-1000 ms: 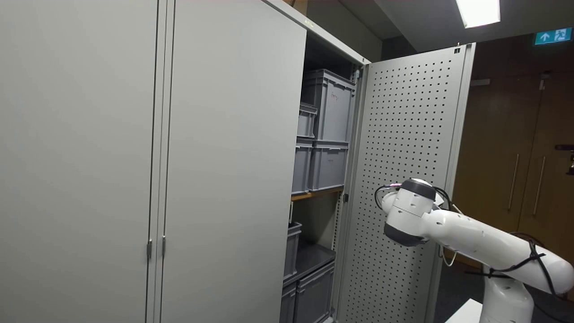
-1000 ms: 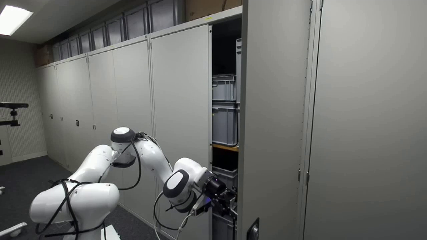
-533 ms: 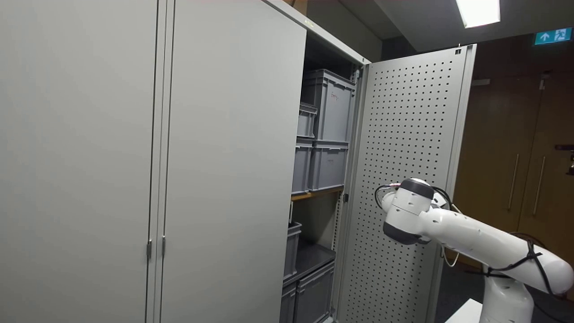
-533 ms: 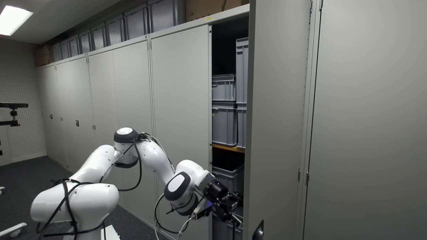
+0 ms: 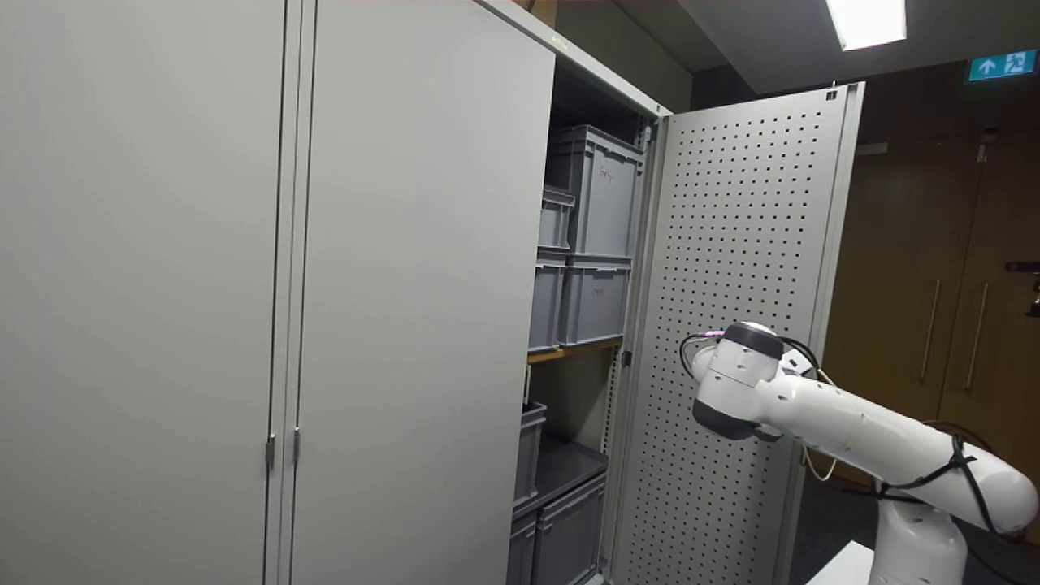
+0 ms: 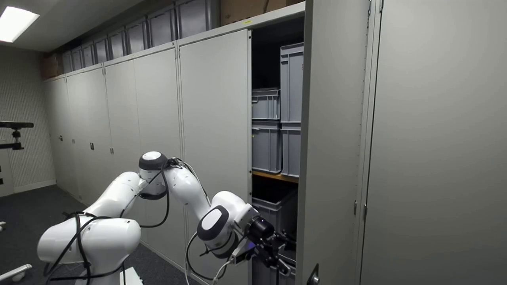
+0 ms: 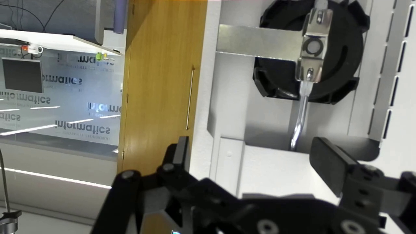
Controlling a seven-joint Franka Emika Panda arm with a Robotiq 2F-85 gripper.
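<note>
Grey metal cabinets [image 6: 214, 107] line the room, running away to the left over dark carpet [image 6: 23, 221] in an exterior view, while a green exit sign [image 5: 1002, 65] glows at the upper right in an exterior view. And look at this cabinet door [image 6: 332, 158]: standing open, right of centre in both exterior views, its inner face punched all over with small holes, grey bins [image 5: 597, 301] stacked in the opening alongside. White arm [image 6: 115, 194], folded at the elbow, stretches from the lower left towards it, and the black fingers [image 7: 331, 165] are right up by its free edge! Wide apart they stand, across the bottom of the wrist view, the door's pale inner side showing between them, nothing in their grip; whether either one touches the door, I can't tell. Just above, upper right of that same view, sits the latch mechanism [image 7: 312, 58], black and round with metal across its middle, a shiny rod [image 7: 298, 125] running down from it into the space between the fingers. Over on the left, a wooden door [image 7: 159, 81], and beyond it glass [image 7: 81, 97] with lettering flipped top to bottom.
</note>
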